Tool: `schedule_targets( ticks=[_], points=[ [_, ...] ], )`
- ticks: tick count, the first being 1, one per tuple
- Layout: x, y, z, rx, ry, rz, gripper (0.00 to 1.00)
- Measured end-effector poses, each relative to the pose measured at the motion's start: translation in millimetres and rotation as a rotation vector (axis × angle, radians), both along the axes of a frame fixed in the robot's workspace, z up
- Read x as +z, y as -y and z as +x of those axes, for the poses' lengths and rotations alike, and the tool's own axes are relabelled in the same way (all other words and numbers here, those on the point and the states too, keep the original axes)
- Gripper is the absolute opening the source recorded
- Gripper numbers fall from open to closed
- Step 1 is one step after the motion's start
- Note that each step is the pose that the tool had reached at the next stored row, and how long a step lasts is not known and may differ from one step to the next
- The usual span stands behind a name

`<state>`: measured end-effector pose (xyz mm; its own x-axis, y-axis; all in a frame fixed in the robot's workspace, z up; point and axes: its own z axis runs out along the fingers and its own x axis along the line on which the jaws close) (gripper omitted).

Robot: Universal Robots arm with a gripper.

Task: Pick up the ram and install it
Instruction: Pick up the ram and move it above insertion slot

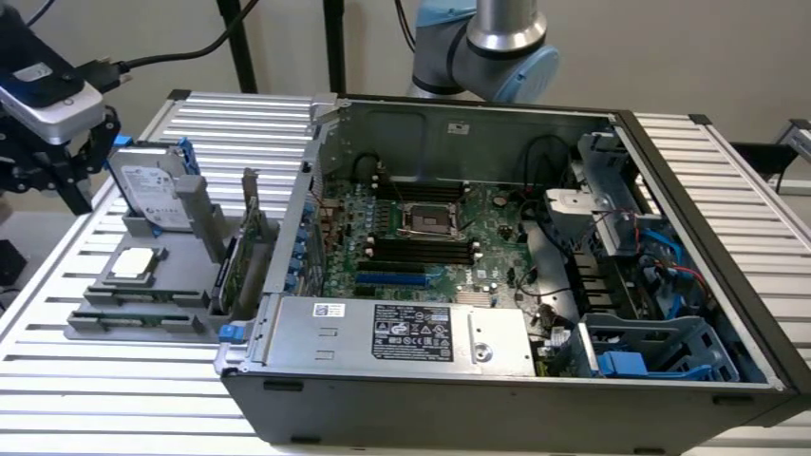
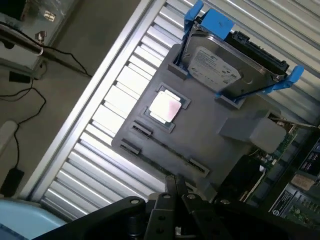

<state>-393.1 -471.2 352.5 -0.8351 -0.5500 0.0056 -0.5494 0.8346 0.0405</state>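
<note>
Fingers pinched tight with nothing between them: that was my gripper (image 2: 173,187), hanging over the gray holder (image 2: 200,132) up at about ten o'clock in the exterior view. The ram (image 1: 142,296) (image 2: 170,147), as best I could tell, stood on edge in the holder's slotted front, at six o'clock from the processor chip (image 1: 135,266). Set upright like that, I judged, its top edge was offered for a narrow pinch. The hard drive (image 1: 150,190) stood at twelve o'clock behind the chip. Over at three o'clock the computer case (image 1: 507,399) lay open, its memory slots (image 1: 419,249) facing up, presumably so a stick could drop in from above.
</note>
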Motion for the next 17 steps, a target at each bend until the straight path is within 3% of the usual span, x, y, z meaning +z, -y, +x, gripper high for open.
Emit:
schedule_targets(
  ticks=[17],
  points=[
    [-6.3,0.0,0.0,0.31,0.0001,0.0,0.11]
  ],
)
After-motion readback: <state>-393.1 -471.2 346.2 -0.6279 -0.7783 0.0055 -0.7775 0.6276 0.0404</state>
